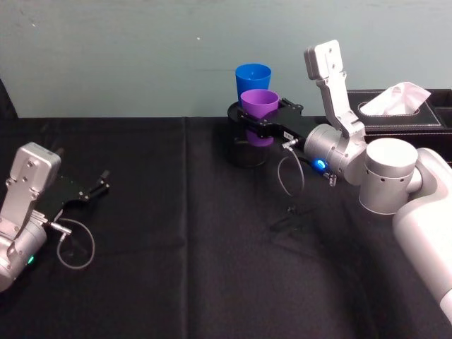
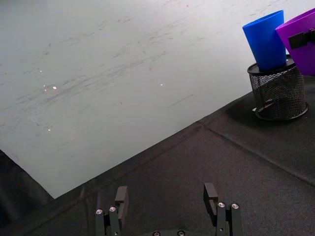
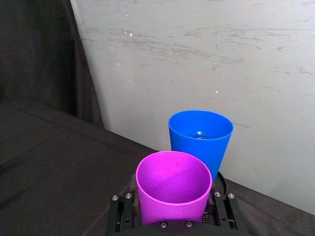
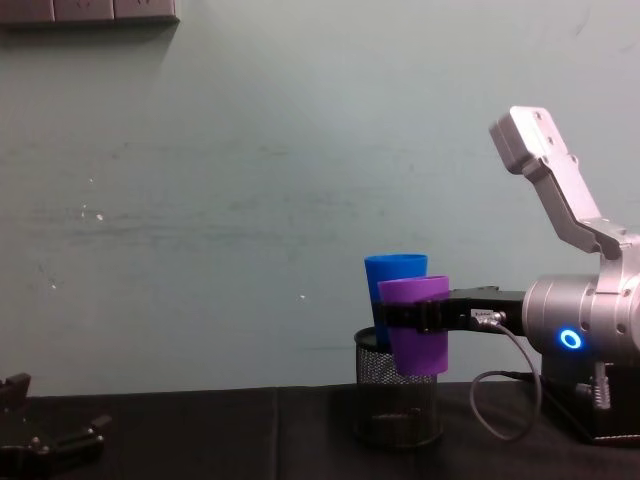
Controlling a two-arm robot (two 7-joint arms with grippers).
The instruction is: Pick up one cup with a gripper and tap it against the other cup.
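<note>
My left gripper (image 1: 99, 185) rested low over the black table (image 1: 183, 268) on my left, its fingers (image 2: 121, 197) spread wide with nothing between them. Farther out, my right gripper (image 1: 248, 120) had its fingers clamped around the purple cup (image 1: 260, 113), holding it upright in the air above the cloth. Just behind it the blue cup (image 1: 253, 76) stood in the black mesh pot (image 4: 398, 400), close against the purple one; whether they touched I could not tell.

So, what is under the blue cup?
The blue cup stands in a black wire-mesh pot on the table. Its base is hidden inside. The right claw holds the purple cup beside it.
</note>
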